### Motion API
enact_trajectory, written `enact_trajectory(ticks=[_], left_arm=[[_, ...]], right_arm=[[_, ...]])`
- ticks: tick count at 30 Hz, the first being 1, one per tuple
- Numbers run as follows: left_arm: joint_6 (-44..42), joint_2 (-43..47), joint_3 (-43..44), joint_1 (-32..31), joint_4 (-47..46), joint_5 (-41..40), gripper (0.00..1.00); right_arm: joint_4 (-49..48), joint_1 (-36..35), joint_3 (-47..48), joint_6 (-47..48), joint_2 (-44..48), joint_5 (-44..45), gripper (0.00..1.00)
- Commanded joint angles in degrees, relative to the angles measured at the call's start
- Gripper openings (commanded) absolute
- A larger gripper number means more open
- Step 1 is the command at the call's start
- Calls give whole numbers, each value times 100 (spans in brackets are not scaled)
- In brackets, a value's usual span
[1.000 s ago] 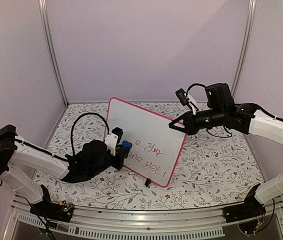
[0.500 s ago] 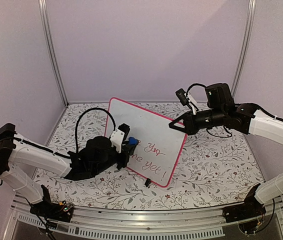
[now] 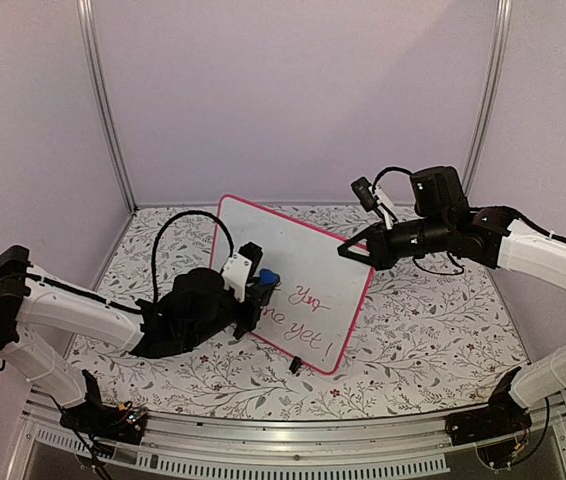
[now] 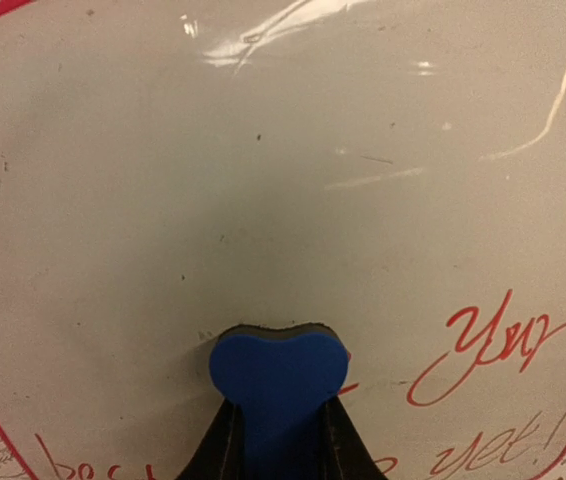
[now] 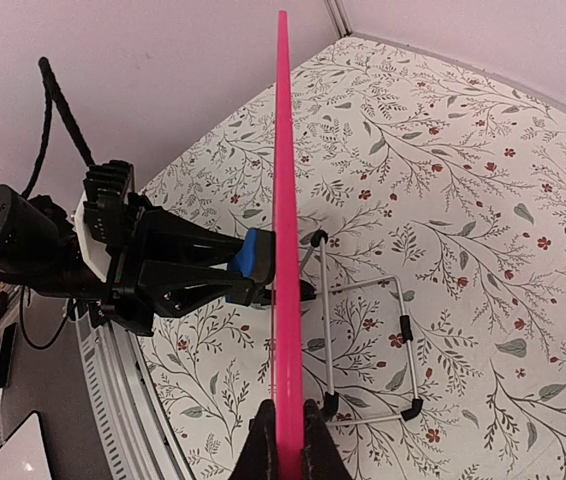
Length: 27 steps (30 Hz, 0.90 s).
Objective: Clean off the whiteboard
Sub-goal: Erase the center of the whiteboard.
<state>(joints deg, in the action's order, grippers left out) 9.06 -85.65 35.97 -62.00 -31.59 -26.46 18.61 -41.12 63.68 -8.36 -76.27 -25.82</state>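
Two grips: right gripper (image 3: 347, 250) pinches upright landscape whiteboard (image 3: 298, 245); left gripper (image 4: 278, 440) clamps eraser (image 4: 279, 372).

The left arm (image 3: 68, 318) and right arm (image 3: 541, 252) match: smooth white link shells joined by bulky black joint housings. A black cable (image 3: 191, 213) arcs off the left wrist (a thinner cable (image 3: 393, 169) curls above the right). The left pincer (image 3: 259, 288) has matte black fingers behind a white block.
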Motion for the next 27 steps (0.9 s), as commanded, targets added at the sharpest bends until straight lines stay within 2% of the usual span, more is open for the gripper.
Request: enact_trajectory(ticks=[1,13,27], left_arm=[[89,-116,145,-47,-62,-70,12],[567,-609,113,-239,273,-777,10],[886,-524,-271,-282,161,-677,10]], right_arm=[[241,-124,-81,315,-107,-292,0],[238,-124,-72,317,-104,-284,0],[241,-124,-75,313,-85,-283,0]])
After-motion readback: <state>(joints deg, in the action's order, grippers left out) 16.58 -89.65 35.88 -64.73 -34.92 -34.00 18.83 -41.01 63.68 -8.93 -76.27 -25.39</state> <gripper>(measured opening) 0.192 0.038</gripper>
